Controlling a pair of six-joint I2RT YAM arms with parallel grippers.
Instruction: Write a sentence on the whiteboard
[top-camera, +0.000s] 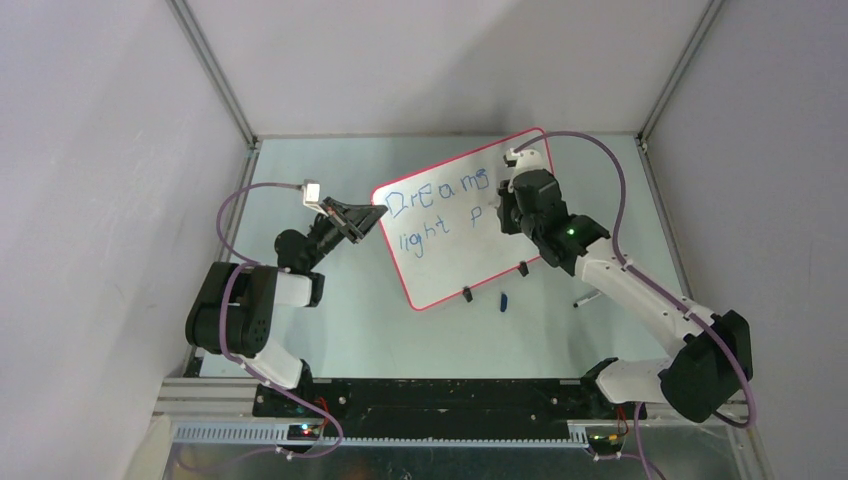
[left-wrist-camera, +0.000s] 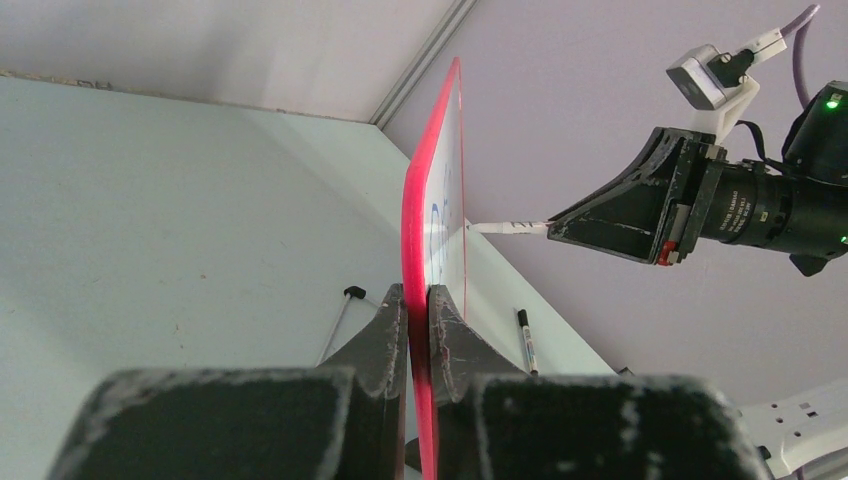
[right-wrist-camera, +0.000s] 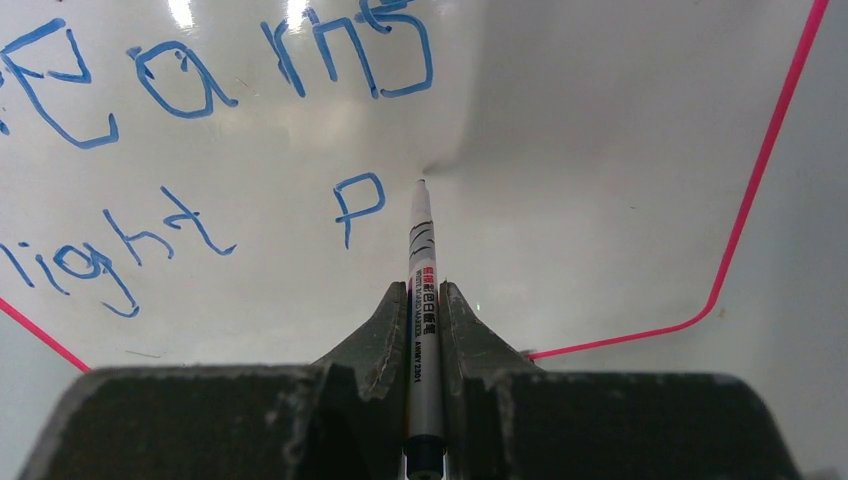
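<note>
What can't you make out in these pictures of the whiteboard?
Top view: marker tip, hidden under the right arm.
Left wrist: the sentence, whiteboard seen edge-on.
Right wrist: its first letters, cut off at the left edge.
Top view: small blue object, too small.

Left claw (left-wrist-camera: 418, 302) and right claw (right-wrist-camera: 424, 296) both pinched closed, arms extended forward.

The left arm (top-camera: 245, 320) and right arm (top-camera: 640, 295) pair white link shells with black joint housings; a purple cable (top-camera: 570, 133) loops to each grey wrist camera (left-wrist-camera: 700, 78); a green light (top-camera: 571, 232) glows on the right arm; the right gripper (right-wrist-camera: 423, 290) has dark wedge-shaped fingers (right-wrist-camera: 365, 350), scuffed pale.
</note>
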